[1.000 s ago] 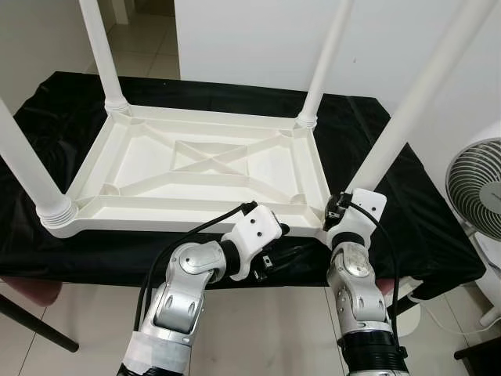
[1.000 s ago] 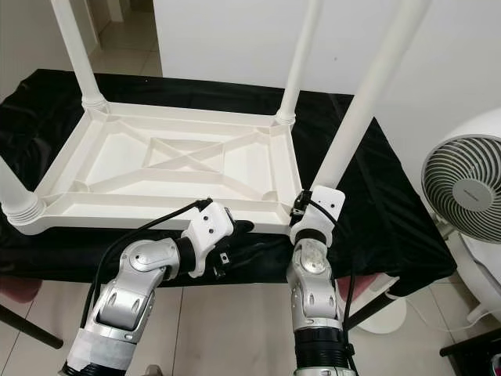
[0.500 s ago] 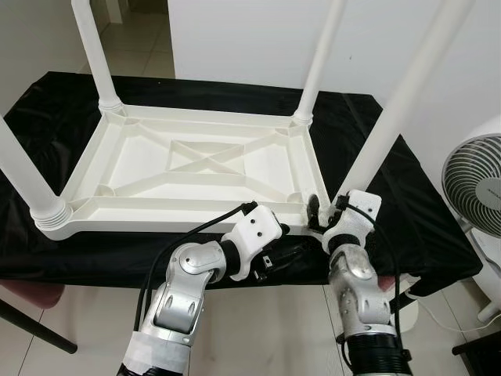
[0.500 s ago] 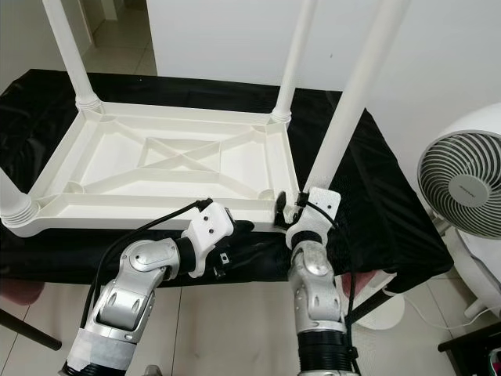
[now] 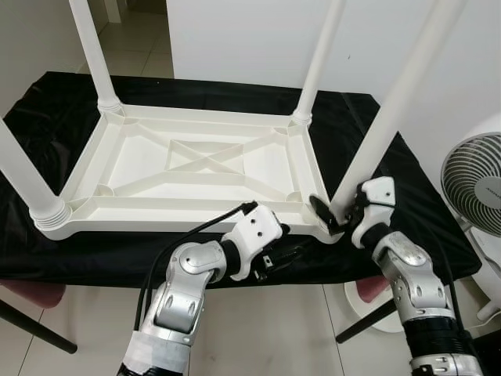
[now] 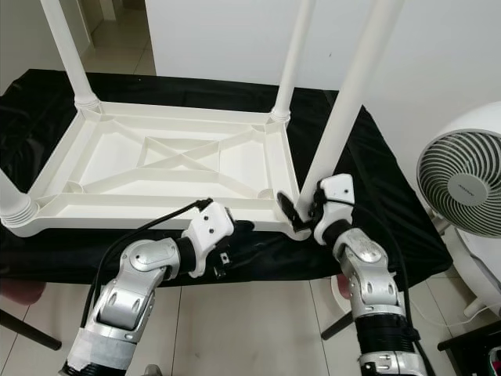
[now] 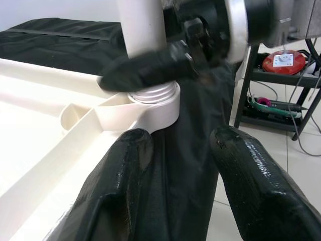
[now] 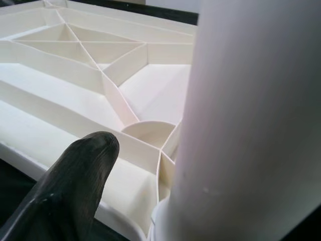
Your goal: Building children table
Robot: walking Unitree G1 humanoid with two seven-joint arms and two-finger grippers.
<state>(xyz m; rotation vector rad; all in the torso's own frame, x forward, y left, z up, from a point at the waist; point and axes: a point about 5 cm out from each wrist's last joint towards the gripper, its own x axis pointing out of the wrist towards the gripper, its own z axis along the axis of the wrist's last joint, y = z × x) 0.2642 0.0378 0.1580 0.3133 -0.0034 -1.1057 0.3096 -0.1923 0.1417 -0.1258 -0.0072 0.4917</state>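
The white plastic children's table [image 5: 180, 226] lies upside down on a black-draped surface, with all of its legs standing up. My right gripper [image 5: 333, 218] is at the base of the near-right leg [image 5: 391, 102], just above its threaded collar [image 7: 153, 95]. It straddles the leg, open. One black finger [image 8: 70, 181] lies on the table side of the leg with a small gap to it; the other is hidden behind the leg. My left gripper [image 5: 274, 257] hangs open just below the table's front edge over the black cloth [image 7: 185, 150], its fingers [image 7: 251, 170] pointing at that same corner.
A white floor fan [image 5: 473, 184] stands to the right of the draped surface. A dark metal rack with a red device [image 7: 283, 59] stands beyond the near-right corner. A white wall [image 5: 250, 39] runs behind the table. Tiled floor lies in front.
My right arm has swung out to the right around the near-right leg, and its finger now shows on the table side of the leg. The left arm has held still.
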